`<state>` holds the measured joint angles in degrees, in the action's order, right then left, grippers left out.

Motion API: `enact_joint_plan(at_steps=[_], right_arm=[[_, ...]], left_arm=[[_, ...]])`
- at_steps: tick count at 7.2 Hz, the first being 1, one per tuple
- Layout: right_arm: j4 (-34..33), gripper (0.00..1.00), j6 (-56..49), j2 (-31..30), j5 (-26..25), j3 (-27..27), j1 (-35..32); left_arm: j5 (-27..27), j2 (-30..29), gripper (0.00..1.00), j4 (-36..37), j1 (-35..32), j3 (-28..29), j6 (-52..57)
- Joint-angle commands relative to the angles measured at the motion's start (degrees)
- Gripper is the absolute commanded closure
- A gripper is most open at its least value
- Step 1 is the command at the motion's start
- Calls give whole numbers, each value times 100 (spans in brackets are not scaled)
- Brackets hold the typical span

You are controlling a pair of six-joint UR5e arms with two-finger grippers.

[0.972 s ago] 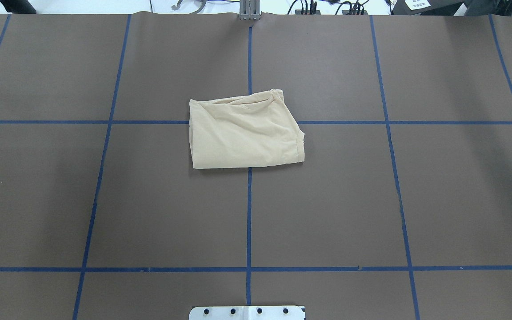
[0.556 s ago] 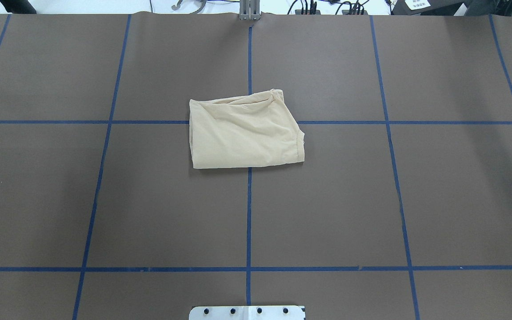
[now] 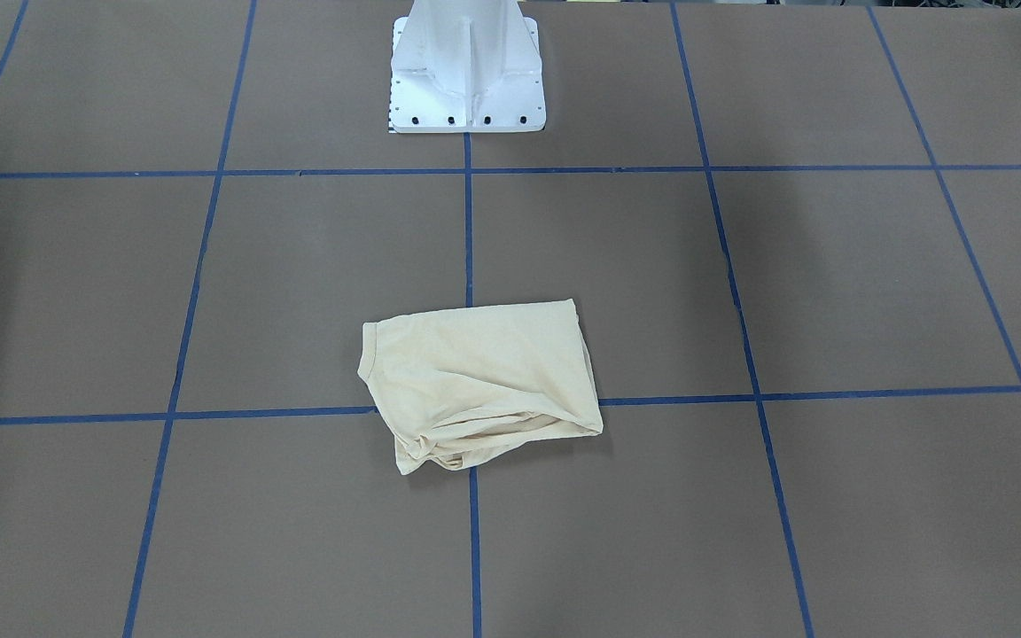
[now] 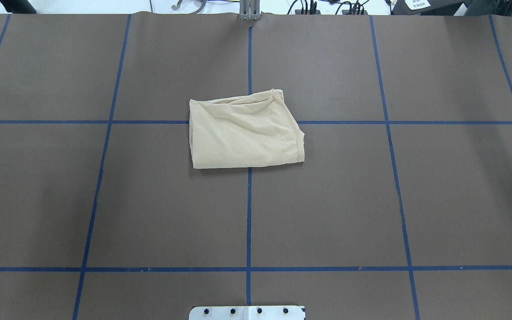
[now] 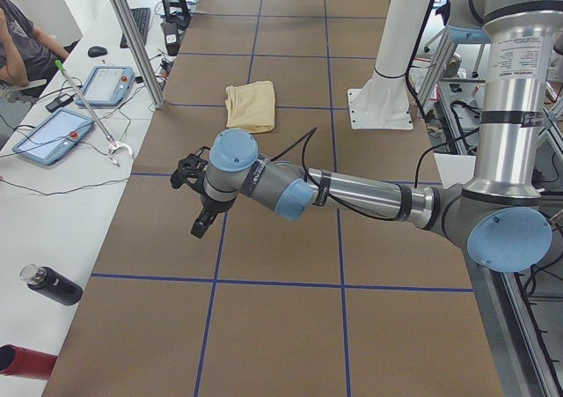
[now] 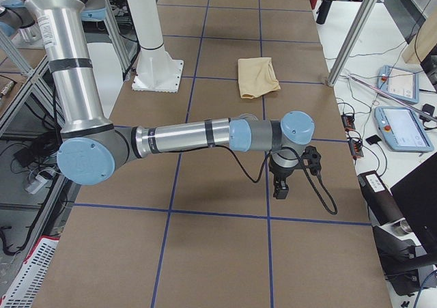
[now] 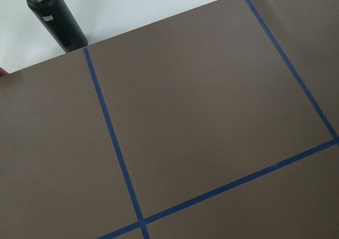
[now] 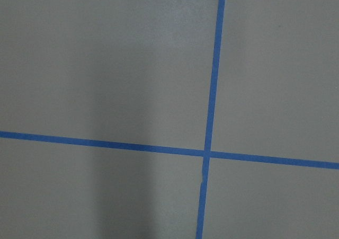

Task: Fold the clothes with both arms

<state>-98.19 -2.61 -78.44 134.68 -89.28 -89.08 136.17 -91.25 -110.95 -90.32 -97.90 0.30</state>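
**Folded shirt and both arms at rest positions.** The shirt, pale cream-yellow, lay folded into a compact, roughly rectangular bundle near the middle of the brown surface. It sat over a crossing of the blue tape lines. Its print was not visible. A hemmed edge showed on the robot's right side, and creased layers bunched along the edge farthest from the white pedestal.

The left arm stretched out well above the surface's left part. The left hand pointed down above bare covering, well apart from the shirt. The right arm reached toward the opposite end in the same way, with the right hand pointing down.

Both hands were wide open, and both appeared only in the side views. A black bottle sat on the white margin beside the covering.
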Motion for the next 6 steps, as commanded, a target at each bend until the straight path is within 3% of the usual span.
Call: enact_joint_plan(at_steps=[1, 6], right_arm=[[2, 0, -3, -49, 32, -186, 4], [2, 0, -3, -391, 6, -414, 267]], left_arm=[[-3, 11, 0, -50, 5, -18, -4], [41, 477, 0, -762, 14, -1, 23]])
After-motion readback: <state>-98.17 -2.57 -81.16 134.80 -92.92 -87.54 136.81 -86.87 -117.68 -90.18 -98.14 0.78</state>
